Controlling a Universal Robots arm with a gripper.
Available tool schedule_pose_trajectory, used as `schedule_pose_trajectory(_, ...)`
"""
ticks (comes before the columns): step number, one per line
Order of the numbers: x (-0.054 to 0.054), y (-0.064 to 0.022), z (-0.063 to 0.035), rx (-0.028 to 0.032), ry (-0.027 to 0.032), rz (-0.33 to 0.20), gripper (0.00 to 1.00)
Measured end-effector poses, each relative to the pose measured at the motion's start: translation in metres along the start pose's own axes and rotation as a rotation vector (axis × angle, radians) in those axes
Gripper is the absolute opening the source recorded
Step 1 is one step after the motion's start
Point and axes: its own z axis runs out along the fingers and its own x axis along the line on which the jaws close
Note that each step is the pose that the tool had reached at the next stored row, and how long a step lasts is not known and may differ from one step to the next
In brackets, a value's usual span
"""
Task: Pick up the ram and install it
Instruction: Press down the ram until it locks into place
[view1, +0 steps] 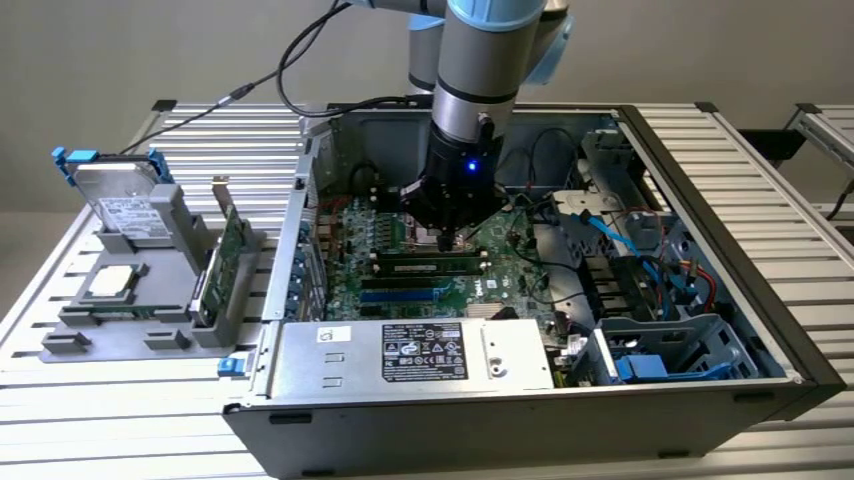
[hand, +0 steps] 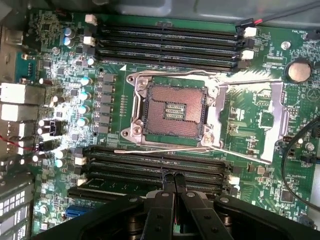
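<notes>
Gripper: nearest the wrist camera you have the black two-fingered gripper (hand: 175, 182), its jaws pressed together with nothing between them. The tips sit just over the black memory slots beside the empty square processor socket (hand: 172, 107).
Parts stand: at the exterior view's left, the grey plastic holder (view1: 134, 300) carries the silver hard drive with blue rails (view1: 127, 205) and the upright green expansion card (view1: 227, 265). You will find no memory stick there.
Ram: the long, thin green circuit-board stick with dark chips (view1: 427, 266) lies in a slot on the motherboard at centre frame, directly under the gripper (view1: 445, 240). In the wrist view its green edge (hand: 107, 192) runs along a slot just beside the fingers.
Case: the open grey metal computer case (view1: 747, 250) fills the centre and right of the exterior view.
Progress: picking up looks done and the stick is in its slot. You cannot tell whether it is pressed fully home or its latches are closed.
</notes>
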Motion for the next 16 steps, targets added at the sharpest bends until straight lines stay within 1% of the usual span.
schedule_pose_trajectory(4,0.0,0.0,0.0,-0.0032,-0.0015,0.051,0.1)
schedule_pose_trajectory(6,0.0,0.0,0.0,-0.0033,-0.0018,0.053,0.1)
schedule_pose_trajectory(7,0.0,-0.0001,0.0,-0.0043,-0.0019,0.053,0.1)
schedule_pose_trajectory(10,0.003,-0.0018,-0.0031,-0.0055,-0.0021,0.053,0.1)
schedule_pose_trajectory(12,0.004,-0.0044,-0.0053,-0.0054,-0.002,0.053,0.1)
schedule_pose_trajectory(16,0.006,-0.0136,-0.0063,-0.0053,-0.002,0.053,0.1)
